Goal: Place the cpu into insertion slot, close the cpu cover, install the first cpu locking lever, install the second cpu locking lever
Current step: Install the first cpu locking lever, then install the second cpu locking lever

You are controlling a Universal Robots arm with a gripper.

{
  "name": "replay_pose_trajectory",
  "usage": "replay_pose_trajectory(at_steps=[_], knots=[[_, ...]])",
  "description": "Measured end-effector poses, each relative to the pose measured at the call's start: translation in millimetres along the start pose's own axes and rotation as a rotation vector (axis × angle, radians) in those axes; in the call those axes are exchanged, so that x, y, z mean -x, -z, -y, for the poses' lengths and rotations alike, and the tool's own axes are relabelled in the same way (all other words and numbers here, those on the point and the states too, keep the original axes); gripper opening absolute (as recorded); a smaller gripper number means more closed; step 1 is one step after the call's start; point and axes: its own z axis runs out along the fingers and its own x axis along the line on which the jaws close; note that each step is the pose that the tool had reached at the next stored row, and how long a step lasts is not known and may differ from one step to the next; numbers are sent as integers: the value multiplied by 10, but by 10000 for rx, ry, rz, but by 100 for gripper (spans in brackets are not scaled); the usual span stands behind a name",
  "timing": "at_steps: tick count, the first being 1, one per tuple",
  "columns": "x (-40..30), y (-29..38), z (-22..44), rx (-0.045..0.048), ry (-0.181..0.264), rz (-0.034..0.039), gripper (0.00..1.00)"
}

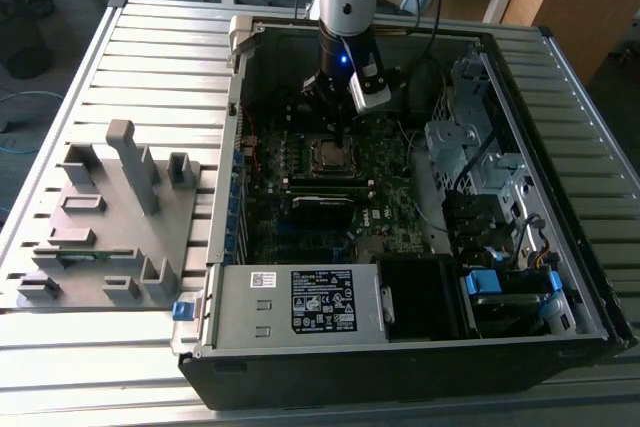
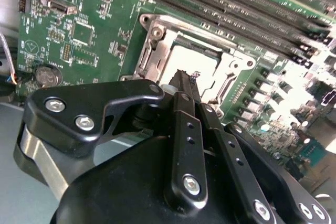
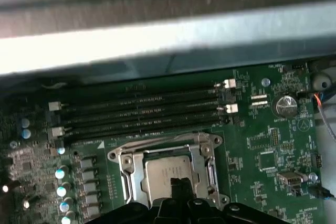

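The cpu (image 3: 164, 173) lies flat in the insertion slot (image 1: 330, 154), its dull metallic top facing up. The silver cpu cover (image 3: 127, 169) lies down around it as a frame, and the chip shows through its cut-out centre. In the second wrist view the cpu (image 2: 195, 60) and the cover frame (image 2: 155, 41) sit just beyond my fingertips. My gripper (image 2: 185, 77) hangs low over the socket's edge with its black fingers (image 3: 181, 186) pressed together, shut. Nothing visibly sits between them. Whether the tips touch the cover or a lever I cannot tell.
Long black memory slots (image 3: 139, 114) run beside the socket, and a coin battery (image 3: 286, 106) sits on the green board. The open computer case (image 1: 410, 347) has a power supply at the front and a drive cage (image 1: 470, 147) on the exterior view's right. A grey fixture tray (image 1: 110, 217) lies outside the case.
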Motion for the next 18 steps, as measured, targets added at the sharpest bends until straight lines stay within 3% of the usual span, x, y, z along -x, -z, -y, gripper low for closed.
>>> replay_pose_trajectory(at_steps=[18], knots=[[4,-6,30,-11,151,7,10]])
